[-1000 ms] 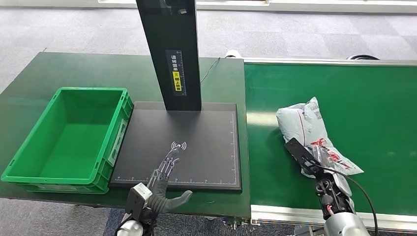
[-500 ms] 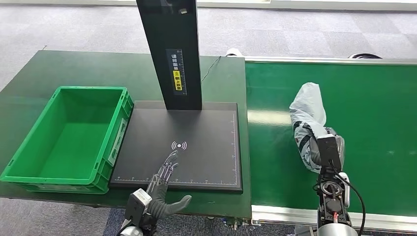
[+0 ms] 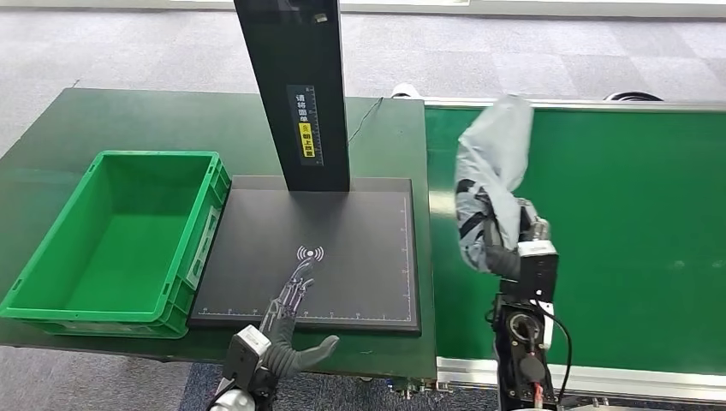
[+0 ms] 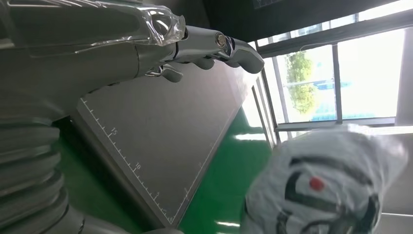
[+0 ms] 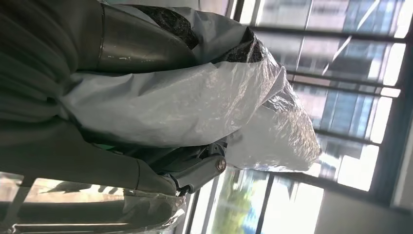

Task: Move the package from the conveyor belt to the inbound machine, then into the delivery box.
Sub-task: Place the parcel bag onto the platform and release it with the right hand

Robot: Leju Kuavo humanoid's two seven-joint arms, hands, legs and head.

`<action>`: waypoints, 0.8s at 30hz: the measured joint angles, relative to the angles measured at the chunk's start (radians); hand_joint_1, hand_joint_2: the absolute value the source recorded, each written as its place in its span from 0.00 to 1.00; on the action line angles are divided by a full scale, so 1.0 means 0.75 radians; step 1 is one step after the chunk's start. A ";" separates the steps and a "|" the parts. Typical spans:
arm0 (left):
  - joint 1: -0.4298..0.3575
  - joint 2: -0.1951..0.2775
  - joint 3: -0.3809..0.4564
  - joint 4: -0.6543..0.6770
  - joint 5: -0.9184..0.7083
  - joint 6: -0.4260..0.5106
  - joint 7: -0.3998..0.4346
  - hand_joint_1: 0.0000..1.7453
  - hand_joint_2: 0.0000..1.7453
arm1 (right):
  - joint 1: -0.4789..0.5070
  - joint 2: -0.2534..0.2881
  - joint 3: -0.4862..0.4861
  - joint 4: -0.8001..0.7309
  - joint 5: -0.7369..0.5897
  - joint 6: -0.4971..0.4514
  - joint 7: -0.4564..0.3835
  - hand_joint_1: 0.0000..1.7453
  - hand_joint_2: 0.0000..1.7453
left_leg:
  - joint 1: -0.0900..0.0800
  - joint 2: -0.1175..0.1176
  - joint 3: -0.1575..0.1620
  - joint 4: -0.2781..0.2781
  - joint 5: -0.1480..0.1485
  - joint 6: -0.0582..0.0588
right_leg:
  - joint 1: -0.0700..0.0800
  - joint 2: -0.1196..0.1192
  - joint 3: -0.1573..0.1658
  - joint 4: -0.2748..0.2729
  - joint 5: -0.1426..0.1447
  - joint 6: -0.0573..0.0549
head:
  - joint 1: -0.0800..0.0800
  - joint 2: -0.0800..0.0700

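A grey plastic-wrapped package (image 3: 488, 184) with black markings hangs upright in the air over the left edge of the green conveyor belt (image 3: 633, 231), held by my right hand (image 3: 505, 248). The right wrist view shows the package (image 5: 204, 102) wrapped around that hand's fingers (image 5: 195, 173). The inbound machine has a black scanning pad (image 3: 342, 248) and a black post (image 3: 295, 86), just left of the package. My left hand (image 3: 287, 330) lies open with fingers stretched flat over the pad's front edge. The left wrist view shows its fingers (image 4: 214, 46) above the pad (image 4: 160, 131) and the package (image 4: 326, 185) beyond.
An empty green delivery box (image 3: 120, 240) stands left of the pad on the dark green table (image 3: 154, 120). The belt's metal rim (image 3: 599, 377) runs along the front. Grey carpet floor lies behind.
My right hand has lifted the package off the belt and carried it up and leftward toward the machine. The left hand has barely moved.
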 joint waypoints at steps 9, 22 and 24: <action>-0.043 0.001 -0.017 0.029 -0.002 0.008 0.000 0.00 1.00 | -0.095 0.089 0.361 0.272 0.071 0.142 0.077 1.00 1.00 | 0.000 -0.001 -0.001 0.000 0.000 0.000 | -0.001 -0.001 -0.001 0.000 0.000 0.000 | 0.000 0.000; -0.047 0.003 -0.031 0.040 0.010 0.012 0.002 0.00 1.00 | -0.251 0.105 0.519 0.633 0.215 -0.057 0.328 1.00 1.00 | 0.000 -0.003 0.000 0.000 0.000 0.000 | 0.000 -0.001 0.000 0.000 0.000 0.000 | 0.000 0.000; -0.047 0.004 -0.031 0.040 0.010 0.012 0.002 0.00 1.00 | -0.258 0.105 0.523 0.647 0.215 -0.057 0.328 1.00 1.00 | 0.000 -0.003 0.000 0.000 0.000 0.000 | 0.000 -0.001 0.000 0.000 0.000 0.000 | 0.000 0.000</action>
